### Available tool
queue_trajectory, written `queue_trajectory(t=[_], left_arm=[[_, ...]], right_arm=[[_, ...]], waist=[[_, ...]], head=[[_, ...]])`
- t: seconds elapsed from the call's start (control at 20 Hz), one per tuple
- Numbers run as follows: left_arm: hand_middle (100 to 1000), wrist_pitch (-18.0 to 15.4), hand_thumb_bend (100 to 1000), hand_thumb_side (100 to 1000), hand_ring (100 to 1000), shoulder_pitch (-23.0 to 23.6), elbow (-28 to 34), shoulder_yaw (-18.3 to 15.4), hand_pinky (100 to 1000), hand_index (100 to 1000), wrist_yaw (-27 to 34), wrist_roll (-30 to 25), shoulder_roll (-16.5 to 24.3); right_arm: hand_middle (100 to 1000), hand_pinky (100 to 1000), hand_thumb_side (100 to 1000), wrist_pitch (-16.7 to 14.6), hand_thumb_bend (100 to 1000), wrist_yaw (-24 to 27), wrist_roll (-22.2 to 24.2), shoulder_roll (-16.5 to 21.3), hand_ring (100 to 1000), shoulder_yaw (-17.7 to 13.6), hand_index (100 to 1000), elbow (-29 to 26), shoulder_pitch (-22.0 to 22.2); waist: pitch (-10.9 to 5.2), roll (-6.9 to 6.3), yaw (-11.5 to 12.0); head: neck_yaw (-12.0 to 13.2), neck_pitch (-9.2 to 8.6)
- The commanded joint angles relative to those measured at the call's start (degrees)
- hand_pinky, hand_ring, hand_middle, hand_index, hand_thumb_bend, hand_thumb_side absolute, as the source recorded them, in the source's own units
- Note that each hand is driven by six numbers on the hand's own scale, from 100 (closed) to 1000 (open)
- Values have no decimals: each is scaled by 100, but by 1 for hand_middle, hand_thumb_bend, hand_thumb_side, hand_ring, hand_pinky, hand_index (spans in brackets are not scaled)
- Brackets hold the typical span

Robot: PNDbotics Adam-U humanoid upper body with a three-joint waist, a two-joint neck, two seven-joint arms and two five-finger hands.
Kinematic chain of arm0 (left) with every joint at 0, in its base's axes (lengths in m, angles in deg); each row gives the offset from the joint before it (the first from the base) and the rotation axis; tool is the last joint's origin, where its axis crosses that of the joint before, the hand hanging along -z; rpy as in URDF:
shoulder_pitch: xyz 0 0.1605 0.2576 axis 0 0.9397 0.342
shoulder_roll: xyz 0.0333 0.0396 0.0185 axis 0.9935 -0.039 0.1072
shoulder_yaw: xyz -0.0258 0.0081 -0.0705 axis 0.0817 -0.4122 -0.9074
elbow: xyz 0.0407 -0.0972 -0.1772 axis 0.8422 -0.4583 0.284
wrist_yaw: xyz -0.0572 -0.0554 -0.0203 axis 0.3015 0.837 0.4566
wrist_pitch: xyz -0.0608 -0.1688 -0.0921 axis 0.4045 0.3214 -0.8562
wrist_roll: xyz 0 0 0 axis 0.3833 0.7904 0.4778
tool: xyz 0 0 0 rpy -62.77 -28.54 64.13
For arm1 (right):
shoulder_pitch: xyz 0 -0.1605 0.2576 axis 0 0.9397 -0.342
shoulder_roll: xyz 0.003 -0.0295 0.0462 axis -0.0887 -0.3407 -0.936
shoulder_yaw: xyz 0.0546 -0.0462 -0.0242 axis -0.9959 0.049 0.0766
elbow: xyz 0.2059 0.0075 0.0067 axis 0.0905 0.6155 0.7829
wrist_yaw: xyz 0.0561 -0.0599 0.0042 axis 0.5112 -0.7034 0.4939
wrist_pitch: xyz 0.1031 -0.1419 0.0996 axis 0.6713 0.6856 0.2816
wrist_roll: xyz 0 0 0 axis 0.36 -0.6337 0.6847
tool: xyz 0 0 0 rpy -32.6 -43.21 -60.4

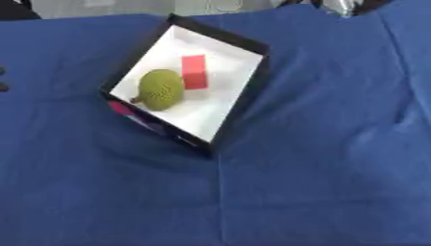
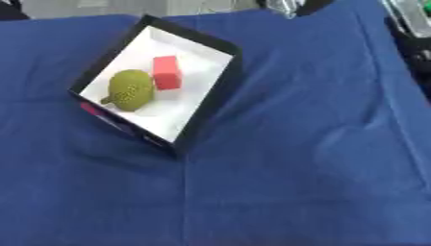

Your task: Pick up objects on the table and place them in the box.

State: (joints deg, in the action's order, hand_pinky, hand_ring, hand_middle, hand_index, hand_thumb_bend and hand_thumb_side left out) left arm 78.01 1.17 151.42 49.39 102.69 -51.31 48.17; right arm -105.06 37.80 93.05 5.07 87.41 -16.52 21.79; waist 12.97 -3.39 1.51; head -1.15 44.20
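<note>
I cannot make out either robot hand for certain in the two eye views, so I cannot tell if the fingers are apart, together, or closed on something. At the left edge of the left eye view there are only some small dark shapes, and I cannot say what they are.

The box point(image 1: 252, 93) lies in the upper left part of the table, turned askew, with black walls and a white floor. Inside it, a green bumpy fruit point(image 1: 161, 89) with a short stalk rests near the left wall, and a red block point(image 1: 195, 71) lies just beside it, toward the far side. The two seem to touch or nearly touch; I cannot tell which. The blue cloth point(image 1: 320, 182) covers the whole table, and I see no other object lying on it in these views.

My judgement is that the placing step is finished for these two things, since both are already in the box. The next move depends on whether any object remains outside the views; if none, the task looks close to complete, and the hands only need to stay away from the box.

On the near outer wall of the box there is a pink mark point(image 1: 120, 108) and some pale print, but no writing can be read.
</note>
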Motion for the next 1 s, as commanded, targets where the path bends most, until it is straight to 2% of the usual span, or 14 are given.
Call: queue_trajectory(t=[0.05, 0.25, 0.5, 0.7, 0.85, 1.0], left_arm=[[683, -5, 100, 619, 686, -36, 124, -56, 610, 725, 38, 112, 51], [688, 11, 100, 620, 687, -54, 149, -82, 611, 729, 53, 253, 36], [687, 21, 100, 619, 687, -54, 166, -91, 611, 726, 70, 393, 34], [687, 35, 100, 618, 687, -74, 181, -62, 611, 726, 74, 377, 30], [688, 34, 100, 617, 687, -87, 184, -55, 611, 726, 77, 373, 37], [688, 18, 100, 616, 687, -104, 190, -56, 611, 725, 78, 408, 42]], right_arm=[[413, 757, 250, -446, 100, -616, 272, -616, 383, -134, 599, 390, -295], [421, 756, 287, -830, 100, -1657, 71, -1241, 392, -237, 601, 1207, -450], [421, 759, 291, -1151, 100, -2887, -510, -1789, 392, -473, 602, 1965, -455], [427, 757, 307, -1208, 100, -3746, -1030, -2077, 404, -644, 605, 2363, -439], [458, 763, 362, -1322, 100, -4311, -1399, -2184, 479, -684, 639, 2584, -462], [480, 770, 405, -1461, 114, -4816, -1697, -2253, 502, -701, 663, 2790, -491]], waist=[[-191, 12, 54], [-196, 30, 186], [-193, 55, 334], [-177, 70, 404], [-164, 79, 427], [-159, 83, 431]], head=[[-47, -8], [-147, -8], [-267, -8], [-317, -8], [-332, -8], [-346, -8]])
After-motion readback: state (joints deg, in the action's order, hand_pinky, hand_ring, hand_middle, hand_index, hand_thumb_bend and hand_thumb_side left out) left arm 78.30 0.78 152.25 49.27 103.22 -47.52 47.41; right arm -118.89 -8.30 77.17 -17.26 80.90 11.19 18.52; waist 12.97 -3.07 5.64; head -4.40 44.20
